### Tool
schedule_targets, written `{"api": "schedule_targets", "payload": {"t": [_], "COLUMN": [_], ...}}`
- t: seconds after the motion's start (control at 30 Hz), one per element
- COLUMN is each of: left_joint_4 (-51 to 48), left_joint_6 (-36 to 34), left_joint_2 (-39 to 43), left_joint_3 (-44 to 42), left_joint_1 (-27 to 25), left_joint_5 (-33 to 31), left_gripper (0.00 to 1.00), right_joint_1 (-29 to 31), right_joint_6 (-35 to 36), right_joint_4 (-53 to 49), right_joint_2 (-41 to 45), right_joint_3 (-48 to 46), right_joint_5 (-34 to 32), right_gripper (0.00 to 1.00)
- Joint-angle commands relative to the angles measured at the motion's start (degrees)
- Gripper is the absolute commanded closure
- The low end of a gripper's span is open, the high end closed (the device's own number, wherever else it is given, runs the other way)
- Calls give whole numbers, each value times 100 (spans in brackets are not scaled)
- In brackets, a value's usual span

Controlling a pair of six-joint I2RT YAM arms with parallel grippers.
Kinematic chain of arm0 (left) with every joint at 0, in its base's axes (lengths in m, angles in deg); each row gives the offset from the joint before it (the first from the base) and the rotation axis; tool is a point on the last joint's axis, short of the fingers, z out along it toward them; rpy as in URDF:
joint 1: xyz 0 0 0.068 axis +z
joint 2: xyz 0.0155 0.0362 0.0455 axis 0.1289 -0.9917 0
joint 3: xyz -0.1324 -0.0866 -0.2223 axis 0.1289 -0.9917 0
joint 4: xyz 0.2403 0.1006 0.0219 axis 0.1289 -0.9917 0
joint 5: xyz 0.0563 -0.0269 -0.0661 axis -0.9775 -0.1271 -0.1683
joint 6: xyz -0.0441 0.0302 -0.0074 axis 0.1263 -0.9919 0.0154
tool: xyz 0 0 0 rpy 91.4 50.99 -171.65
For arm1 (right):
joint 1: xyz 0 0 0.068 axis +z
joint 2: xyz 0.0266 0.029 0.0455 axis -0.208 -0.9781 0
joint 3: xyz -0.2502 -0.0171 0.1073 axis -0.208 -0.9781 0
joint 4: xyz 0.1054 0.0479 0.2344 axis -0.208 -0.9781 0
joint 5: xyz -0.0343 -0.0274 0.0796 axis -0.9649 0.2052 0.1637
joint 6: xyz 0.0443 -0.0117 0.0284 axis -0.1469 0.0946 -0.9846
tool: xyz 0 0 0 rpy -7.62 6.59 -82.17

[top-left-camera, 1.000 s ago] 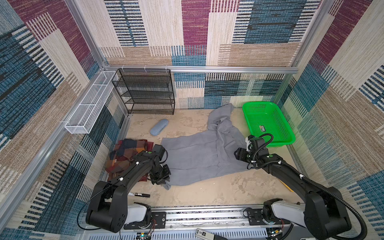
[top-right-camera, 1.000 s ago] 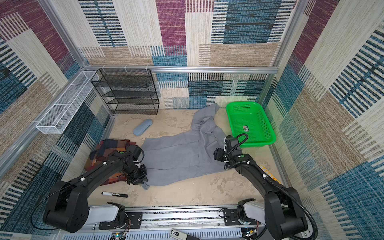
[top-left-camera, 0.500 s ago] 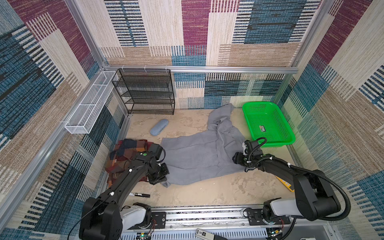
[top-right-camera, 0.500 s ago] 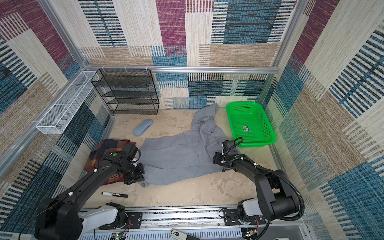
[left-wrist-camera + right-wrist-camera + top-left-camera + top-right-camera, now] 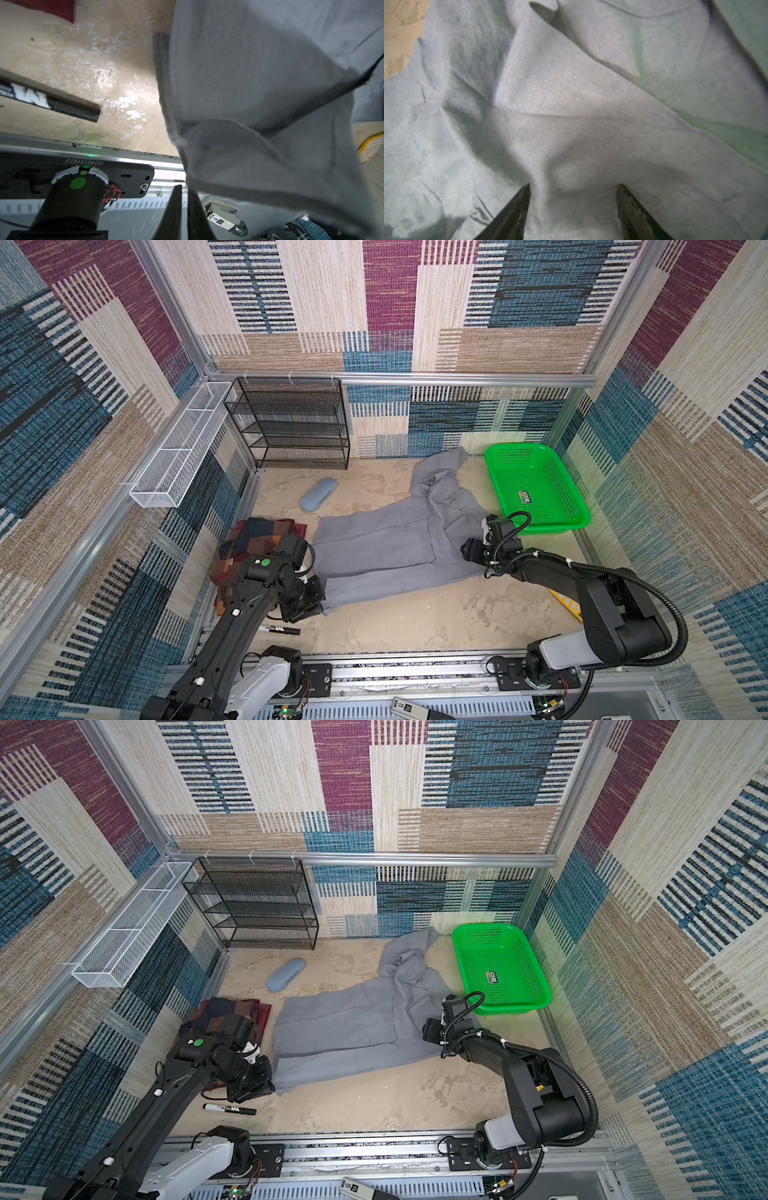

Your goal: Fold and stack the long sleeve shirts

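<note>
**Left gripper (image 5: 184, 188) pinches the hem corner; right gripper (image 5: 574, 187) has come down on the grey shirt (image 5: 386, 543)**

Nearest to the rail, the left gripper has its jaws almost together, and the hem corner of the grey shirt goes in between their tips. In the left wrist view the cloth hangs clear of the sandy tabletop (image 5: 415, 626). I therefore judge it is pinched, though only by a thin edge. Compared with a second ago, this arm has drawn back a little toward the rail. Just beside it lies a black marker pen (image 5: 228, 1109), not touched.

Further in, the right gripper has changed too. One second ago it stood higher, above the right end of the shirt. Now it is low on the cloth there, jaws apart, and a soft ridge of grey cloth rises between the fingers but is not yet squeezed. I think both ends of the near edge are almost taken, and the next fold can begin once the right jaws close.

The plaid shirt (image 5: 249, 539) lies in a compact heap by the left wall, partly under the left arm. Whether it is neatly folded I cannot tell. Beyond are the blue-grey case (image 5: 318, 494), then the green basket (image 5: 517, 446) and the black wire rack (image 5: 291, 423), all apart from the work.
</note>
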Motion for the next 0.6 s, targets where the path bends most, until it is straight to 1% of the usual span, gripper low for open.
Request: {"api": "schedule_targets", "payload": {"t": [0.0,0.1,0.2,0.27,0.33,0.37,0.43,0.5,0.57], "left_joint_4": [-462,-714,-750,-586,-316,-92,299,704,1042], "left_joint_6": [-263,-251,-80,175,395,488,657,739,778], "left_joint_2": [159,515,731,939,1099,1151,1090,838,462], "left_joint_3": [-149,-90,-84,-103,-78,-81,-133,-225,-174], "left_joint_1": [9,-4,-35,-44,-44,-44,-53,-109,-280], "left_joint_5": [224,263,278,426,428,419,506,560,343], "left_gripper": [81,75,71,68,63,60,57,57,57], "right_joint_1": [2,-3,85,405,696,731,731,736,731], "right_joint_6": [-70,-63,11,117,196,196,174,175,175], "right_joint_4": [-577,-606,-706,-955,-1205,-1248,-1236,-1281,-1303], "right_joint_2": [-69,-30,177,345,428,445,433,319,206], "right_joint_3": [-46,-47,34,281,560,635,741,892,1017], "right_joint_5": [-178,-242,-181,-284,-578,-570,-532,-526,-537], "right_gripper": [32,32,33,32,30,30,30,30,30]}}
